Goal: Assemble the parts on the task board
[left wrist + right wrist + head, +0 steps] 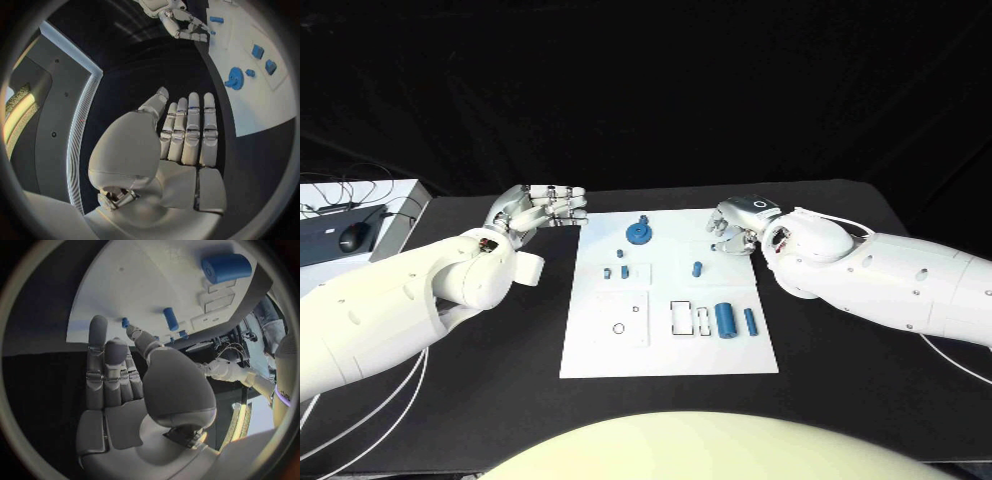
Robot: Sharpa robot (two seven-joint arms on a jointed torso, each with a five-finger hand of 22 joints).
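Robot hands (542,208) (737,226) open, empty, flanking task board (669,350).

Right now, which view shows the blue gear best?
Head view: the blue gear lies whole and unobstructed at the far end of the task board. The left wrist view shows it larger, but near the rim. In the right wrist view I can't pick it out.

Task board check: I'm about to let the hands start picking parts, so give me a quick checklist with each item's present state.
1. Left hand holds nothing, fingers extended: ok.
2. Right hand holds nothing: ok.
3. Task board lies flat between the hands, uncovered: ok.
4. Blue gear sits at the board's far end, clear of both hands: ok.
5. Large blue cylinder and slim blue pin lie side by side, apart: ok.
6. Small ring seated or loose: cannot tell.
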